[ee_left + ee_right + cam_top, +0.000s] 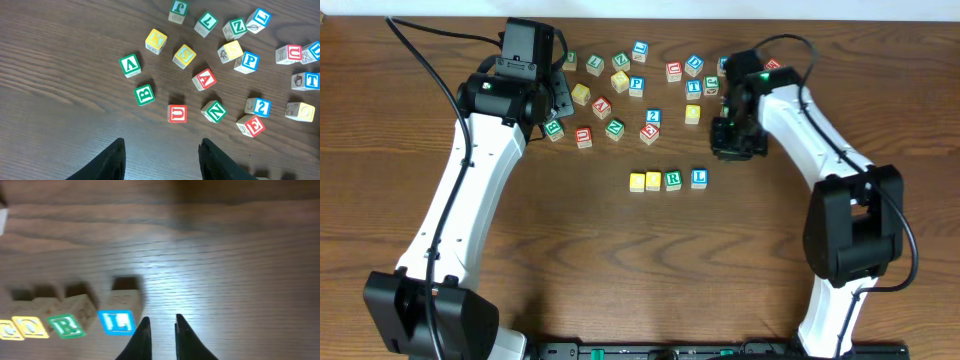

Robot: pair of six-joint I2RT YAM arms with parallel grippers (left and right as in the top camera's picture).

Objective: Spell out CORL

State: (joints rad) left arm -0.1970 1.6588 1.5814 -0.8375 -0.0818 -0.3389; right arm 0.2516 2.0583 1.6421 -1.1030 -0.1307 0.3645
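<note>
Lying side by side on the table [620,260], the four cubes are forming one straight row: two yellow cubes [653,181], then the R [674,180], then the L [699,179], the first three touching or almost touching and the L a small gap away from the R. Seen from the right wrist, this row is stretching away to the left of the right gripper [160,324], and the L is sitting just beside the gripper's left finger without touching it. The yellow faces are showing only faint letters there. The right gripper's fingers are pressing almost together, leaving a thin slit and pinching nothing, and they are pointing at bare wood. From overhead, the row is lying nearer the robot than this gripper and to its left. The left gripper [162,147] is holding its fingers spread, with nothing between them. A red U [177,113] is sitting just ahead of the gap between them, a green B [144,94] ahead and to the left, and a green N [215,111] ahead and to the right. Farther ahead, more loose cubes are lying scattered, among them a red A [205,79], a yellow S [184,55] and a blue P [248,61], all well apart from the row.
</note>
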